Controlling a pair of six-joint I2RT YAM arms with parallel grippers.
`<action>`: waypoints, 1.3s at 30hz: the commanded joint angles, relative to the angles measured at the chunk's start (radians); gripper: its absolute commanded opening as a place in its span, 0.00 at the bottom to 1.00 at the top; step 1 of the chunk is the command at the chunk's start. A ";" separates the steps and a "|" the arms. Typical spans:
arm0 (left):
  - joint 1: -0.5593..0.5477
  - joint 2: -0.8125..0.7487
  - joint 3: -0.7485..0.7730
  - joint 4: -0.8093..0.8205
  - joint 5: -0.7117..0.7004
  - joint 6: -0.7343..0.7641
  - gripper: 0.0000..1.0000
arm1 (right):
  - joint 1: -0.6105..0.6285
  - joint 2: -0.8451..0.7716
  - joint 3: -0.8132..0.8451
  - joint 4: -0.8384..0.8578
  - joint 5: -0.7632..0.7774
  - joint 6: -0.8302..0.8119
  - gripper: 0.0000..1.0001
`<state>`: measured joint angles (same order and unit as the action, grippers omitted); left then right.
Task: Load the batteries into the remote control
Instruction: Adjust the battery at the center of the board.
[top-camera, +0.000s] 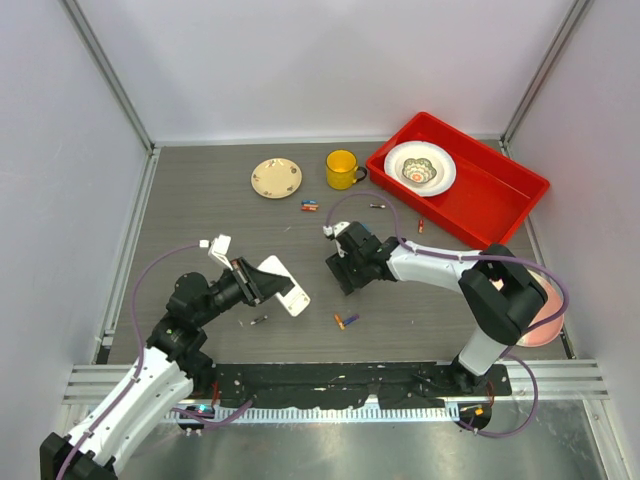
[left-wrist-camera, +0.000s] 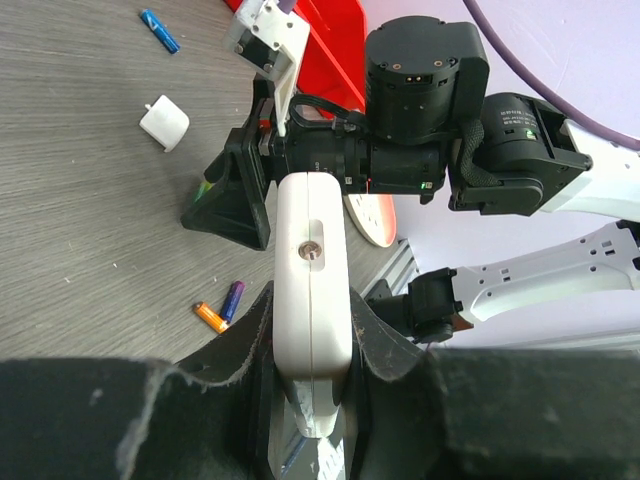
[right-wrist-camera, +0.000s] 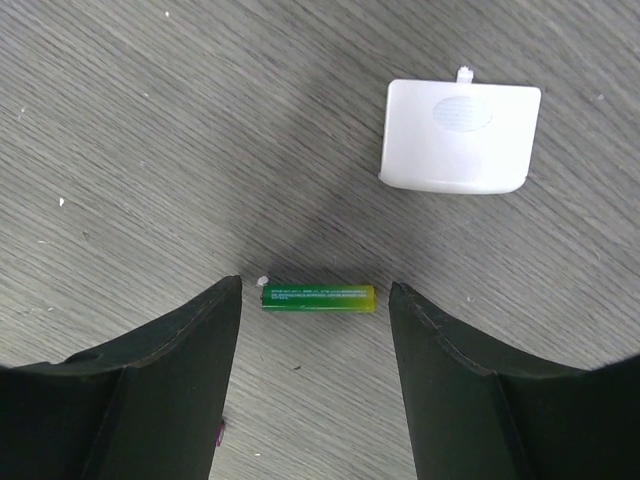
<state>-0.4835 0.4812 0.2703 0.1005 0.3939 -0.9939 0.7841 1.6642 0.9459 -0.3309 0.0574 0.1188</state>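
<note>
The right gripper (right-wrist-camera: 315, 289) hangs just above the middle of the desk with its two black fingers (right-wrist-camera: 170, 380) spread wide. A small green cylindrical battery (right-wrist-camera: 320, 298) lies flat on the wood between the tips, touching neither. Its long axis runs from one finger to the other, so closing now would likely press on its ends; a quarter turn of the wrist looks wise. This arm is much the nearer to it.

Beyond the fingers, apart from the cell, lies a white rounded plastic cover (right-wrist-camera: 460, 135), out of the way. The left gripper (left-wrist-camera: 312, 312) pinches the slim white rectangular plastic remote control (left-wrist-camera: 312, 230), held off the desk left of middle. An orange and a purple battery (top-camera: 346, 320) lie together toward the near edge.
</note>
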 joint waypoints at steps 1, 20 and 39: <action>-0.001 -0.012 -0.005 0.062 0.020 -0.012 0.00 | 0.001 -0.011 -0.010 -0.011 -0.010 0.007 0.65; -0.001 -0.032 -0.011 0.057 0.003 -0.018 0.00 | 0.018 -0.161 -0.062 0.107 0.171 0.592 0.01; -0.001 -0.056 0.000 0.028 -0.046 -0.017 0.00 | 0.193 0.150 0.215 -0.456 0.593 1.371 0.01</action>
<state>-0.4835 0.4427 0.2539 0.0963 0.3584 -1.0149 0.9623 1.7924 1.1019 -0.6609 0.5640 1.4128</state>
